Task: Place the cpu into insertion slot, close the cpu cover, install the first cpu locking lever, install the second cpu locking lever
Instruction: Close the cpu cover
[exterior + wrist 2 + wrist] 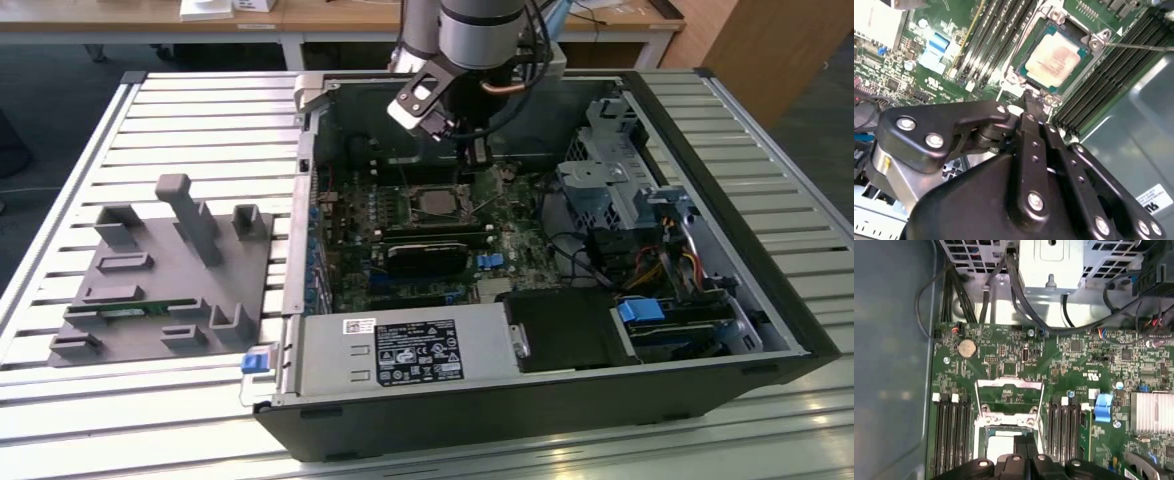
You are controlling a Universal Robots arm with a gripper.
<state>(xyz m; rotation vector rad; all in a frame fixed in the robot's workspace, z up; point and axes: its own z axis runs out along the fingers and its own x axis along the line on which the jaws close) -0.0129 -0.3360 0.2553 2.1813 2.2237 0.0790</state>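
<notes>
Exterior view: my end effector reaches down inside open computer case on slatted surface, close by insertion slot.

Second wrist view: cpu lies flat in slot, silver top up. Fingers pressed together, pinching nothing, tip beside socket rim.

First wrist view: cpu cover hinged open, clear of chip. I judge cover closing is step in hand: push frame bar squarely, stay off chip and memory slots.

In the first wrist view the pincer covers one side of the cpu, and the picture's edge cuts off more of it (the insertion slot likewise). In the exterior view the arm runs off the top edge.
</notes>
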